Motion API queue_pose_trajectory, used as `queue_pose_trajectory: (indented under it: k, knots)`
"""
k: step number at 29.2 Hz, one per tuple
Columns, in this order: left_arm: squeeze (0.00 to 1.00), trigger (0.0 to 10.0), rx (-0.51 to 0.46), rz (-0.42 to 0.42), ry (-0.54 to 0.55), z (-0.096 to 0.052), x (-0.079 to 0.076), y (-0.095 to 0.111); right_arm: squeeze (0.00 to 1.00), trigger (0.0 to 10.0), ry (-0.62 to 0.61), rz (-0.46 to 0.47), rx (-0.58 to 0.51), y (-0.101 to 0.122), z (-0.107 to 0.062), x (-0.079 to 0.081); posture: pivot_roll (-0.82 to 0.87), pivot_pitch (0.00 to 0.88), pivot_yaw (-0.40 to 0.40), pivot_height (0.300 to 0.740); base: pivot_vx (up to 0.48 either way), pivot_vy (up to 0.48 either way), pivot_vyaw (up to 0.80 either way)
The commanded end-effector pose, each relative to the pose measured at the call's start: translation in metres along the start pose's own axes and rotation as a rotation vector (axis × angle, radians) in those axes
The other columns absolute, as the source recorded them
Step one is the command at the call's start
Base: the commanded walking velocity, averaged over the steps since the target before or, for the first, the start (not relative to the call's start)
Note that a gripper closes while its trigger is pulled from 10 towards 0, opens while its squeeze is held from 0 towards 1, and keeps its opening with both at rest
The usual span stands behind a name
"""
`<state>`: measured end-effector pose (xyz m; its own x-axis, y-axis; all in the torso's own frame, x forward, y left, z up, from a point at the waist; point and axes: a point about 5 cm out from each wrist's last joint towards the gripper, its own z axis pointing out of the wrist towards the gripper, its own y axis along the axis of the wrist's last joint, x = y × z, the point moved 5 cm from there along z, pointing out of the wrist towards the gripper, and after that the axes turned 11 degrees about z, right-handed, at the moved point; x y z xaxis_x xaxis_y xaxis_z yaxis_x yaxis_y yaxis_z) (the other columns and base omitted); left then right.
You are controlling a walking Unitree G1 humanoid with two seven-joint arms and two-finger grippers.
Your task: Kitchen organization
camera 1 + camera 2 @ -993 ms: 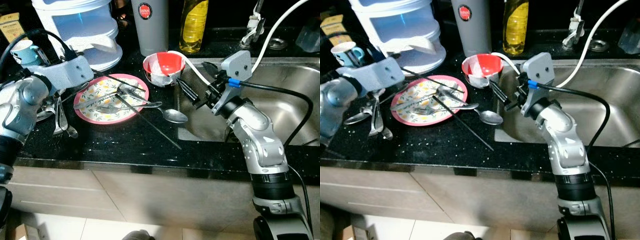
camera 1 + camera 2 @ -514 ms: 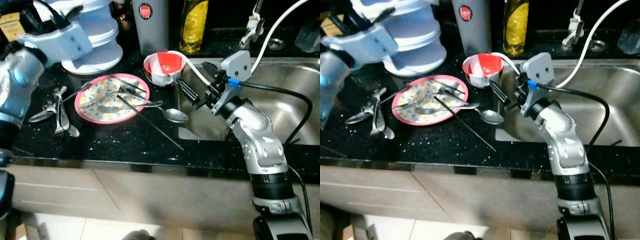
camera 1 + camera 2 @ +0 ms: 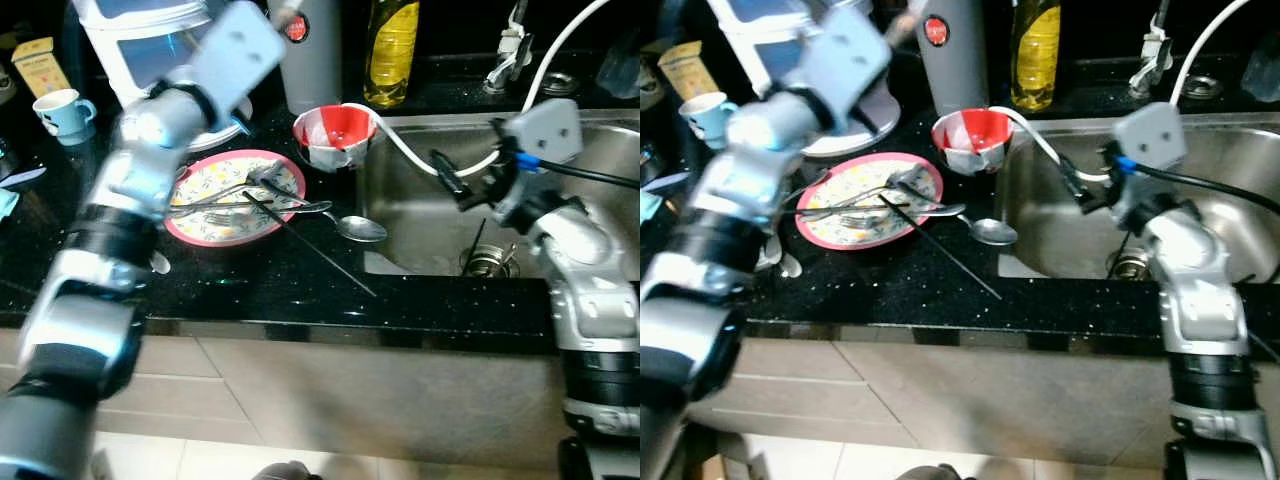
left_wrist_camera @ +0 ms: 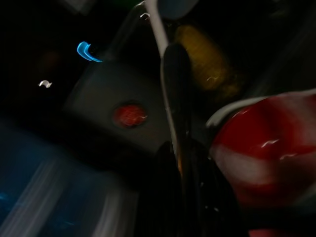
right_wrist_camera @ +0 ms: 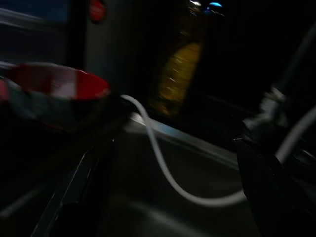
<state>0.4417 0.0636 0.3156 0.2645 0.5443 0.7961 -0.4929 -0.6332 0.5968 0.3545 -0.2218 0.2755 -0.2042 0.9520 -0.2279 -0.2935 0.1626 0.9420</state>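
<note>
The round pink-rimmed floral plate [image 3: 222,192] lies on the black speckled stone countertop [image 3: 250,285], left of the sink. Several pieces of metal cutlery [image 3: 215,205] rest across it, and a long thin black chopstick [image 3: 310,245] runs from the plate out over the counter. A steel spoon [image 3: 355,226] lies just beside the plate, bowl toward the stainless steel sink [image 3: 440,215]. More loose spoons [image 3: 780,260] lie on the counter at the plate's left.

Behind the plate stands a red-and-white bowl [image 3: 335,135], close to the sink's corner. A white hose [image 3: 415,160] curves from the bowl area into the basin. A grey cylindrical tumbler with a red badge [image 3: 952,55] and a yellow liquid bottle [image 3: 390,50] stand at the back. A white and blue stacked plastic container [image 3: 150,35] and a small blue-and-white cup [image 3: 60,108] sit at rear left.

The left gripper [image 4: 175,98] is raised near the tumbler, heavily blurred; fingers appear pressed together, holding a long utensil. The right gripper [image 3: 447,182] hangs over the sink basin; whether its fingers are spread cannot be told.
</note>
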Motion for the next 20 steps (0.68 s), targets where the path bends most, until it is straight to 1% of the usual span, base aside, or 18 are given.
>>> queue_pose_trajectory:
  k: [1, 2, 3, 4, 5, 6, 7, 8, 9, 11, 13, 14, 15, 16, 17, 18, 19, 20]
  knots:
    - [0.00, 10.0, -0.006, -0.015, -0.042, 0.009, -0.007, 0.007, 0.00, 10.0, -0.017, -0.023, 0.006, 0.002, -0.006, -0.005, 0.02, 0.000, 0.195, 0.740, 0.000, 0.000, 0.00]
    - [0.00, 10.0, -0.013, -0.037, -0.068, 0.017, -0.015, 0.014, 0.00, 10.0, -0.030, -0.032, 0.009, 0.003, -0.009, -0.009, 0.01, 0.000, 0.199, 0.740, 0.000, 0.000, 0.00]
    - [0.00, 10.0, -0.013, -0.037, -0.068, 0.017, -0.015, 0.014, 0.00, 10.0, -0.030, -0.032, 0.009, 0.003, -0.009, -0.009, 0.01, 0.000, 0.199, 0.740, 0.000, 0.000, 0.00]
    - [0.00, 10.0, -0.023, -0.085, -0.107, 0.024, -0.026, 0.023, 0.00, 10.0, -0.042, -0.036, 0.005, 0.005, -0.011, -0.012, 0.00, 0.000, 0.203, 0.740, 0.000, 0.000, 0.00]
    - [0.00, 10.0, -0.030, -0.118, -0.133, 0.029, -0.033, 0.028, 0.00, 10.0, -0.050, -0.039, 0.002, 0.007, -0.012, -0.014, 0.00, 0.000, 0.204, 0.740, 0.000, 0.000, 0.00]
    - [0.00, 10.0, -0.030, -0.118, -0.133, 0.029, -0.033, 0.028, 0.00, 10.0, -0.050, -0.039, 0.002, 0.007, -0.012, -0.014, 0.00, 0.000, 0.204, 0.740, 0.000, 0.000, 0.00]
    - [0.00, 10.0, -0.081, -0.234, -0.245, 0.036, -0.059, 0.047, 0.00, 10.0, -0.056, -0.026, -0.025, 0.012, -0.013, -0.016, -0.02, 0.000, 0.209, 0.740, 0.000, 0.000, 0.00]
    - [0.00, 10.0, -0.096, -0.282, -0.294, 0.037, -0.069, 0.053, 0.00, 10.0, -0.055, -0.021, -0.040, 0.016, -0.013, -0.015, -0.02, 0.000, 0.209, 0.740, 0.000, 0.000, 0.00]
    - [0.00, 10.0, -0.096, -0.282, -0.294, 0.037, -0.069, 0.053, 0.00, 10.0, -0.055, -0.021, -0.040, 0.016, -0.013, -0.015, -0.02, 0.000, 0.209, 0.740, 0.000, 0.000, 0.00]
    - [0.00, 10.0, -0.104, -0.348, -0.365, 0.037, -0.086, 0.058, 0.00, 10.0, -0.046, -0.010, -0.067, 0.022, -0.011, -0.012, -0.03, 0.000, 0.209, 0.740, 0.000, 0.000, 0.00]
    - [0.00, 10.0, -0.083, -0.394, -0.403, 0.037, -0.099, 0.053, 0.00, 10.0, -0.029, 0.009, -0.100, 0.029, -0.009, -0.007, -0.02, 0.000, 0.202, 0.740, 0.000, 0.000, 0.00]
    - [0.00, 10.0, -0.083, -0.394, -0.403, 0.037, -0.099, 0.053, 0.00, 10.0, -0.029, 0.009, -0.100, 0.029, -0.009, -0.007, -0.02, 0.000, 0.202, 0.740, 0.000, 0.000, 0.00]
    - [1.00, 10.0, -0.074, -0.407, -0.413, 0.037, -0.104, 0.051, 0.00, 10.0, -0.023, 0.017, -0.113, 0.031, -0.009, -0.006, -0.02, 0.000, 0.202, 0.740, 0.000, 0.000, 0.00]
    - [1.00, 10.0, -0.074, -0.407, -0.413, 0.037, -0.104, 0.051, 0.00, 10.0, -0.023, 0.017, -0.113, 0.031, -0.009, -0.006, -0.02, 0.000, 0.202, 0.740, 0.000, 0.000, 0.00]
    - [1.00, 10.0, -0.069, -0.432, -0.430, 0.036, -0.109, 0.048, 0.00, 10.0, -0.013, 0.031, -0.133, 0.035, -0.008, -0.003, -0.02, 0.000, 0.198, 0.740, 0.000, 0.000, 0.00]
    - [1.00, 10.0, -0.075, -0.456, -0.424, 0.035, -0.109, 0.045, 0.00, 10.0, 0.001, 0.052, -0.163, 0.042, -0.006, 0.000, -0.01, 0.000, 0.188, 0.740, 0.000, 0.000, 0.00]
    - [1.00, 10.0, -0.075, -0.456, -0.424, 0.035, -0.109, 0.045, 0.00, 10.0, 0.001, 0.052, -0.163, 0.042, -0.006, 0.000, -0.01, 0.000, 0.188, 0.740, 0.000, 0.000, 0.00]
    - [1.00, 10.0, -0.088, -0.481, -0.411, 0.035, -0.105, 0.044, 0.00, 10.0, 0.011, 0.069, -0.186, 0.047, -0.004, 0.002, -0.01, 0.000, 0.184, 0.740, 0.000, 0.000, 0.00]
